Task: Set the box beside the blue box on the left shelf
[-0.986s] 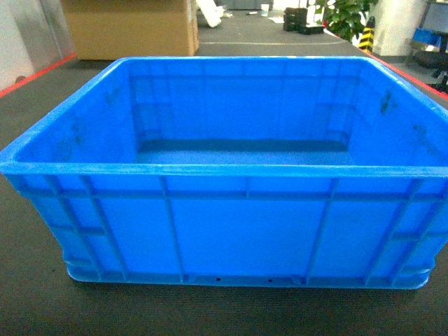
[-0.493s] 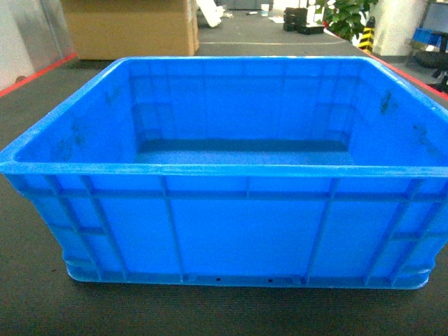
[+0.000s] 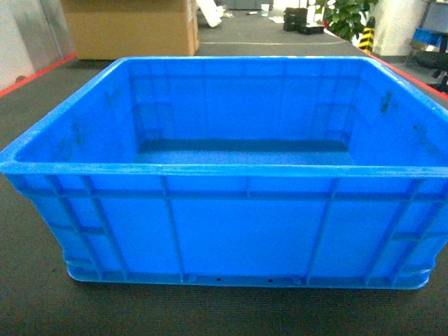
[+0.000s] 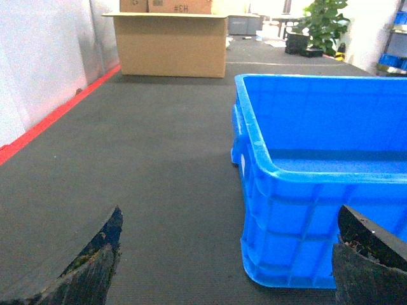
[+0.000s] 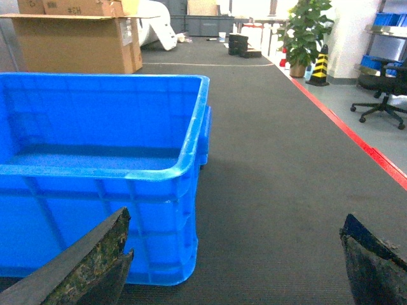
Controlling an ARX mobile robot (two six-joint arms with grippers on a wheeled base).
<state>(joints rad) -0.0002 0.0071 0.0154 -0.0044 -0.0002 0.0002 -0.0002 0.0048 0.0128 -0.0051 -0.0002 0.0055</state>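
Note:
The box (image 3: 231, 224) is a large open-topped bright blue crate with ribbed walls, standing empty on dark matting and filling the head view. My left gripper (image 4: 229, 254) hovers open at the box's (image 4: 305, 210) near left corner, one fingertip over the mat, the other in front of the front wall. At the near right corner of the box (image 5: 102, 190) my right gripper (image 5: 235, 254) is open too, with nothing between its fingers. The left shelf and the blue box on it are out of view.
A big cardboard carton (image 3: 129, 28) stands behind the box at the back left. Red floor lines (image 4: 44, 121) (image 5: 356, 136) border the matting on both sides. A potted plant (image 5: 305, 35), a striped cone (image 5: 319, 67) and an office chair (image 5: 385, 105) are at the far right.

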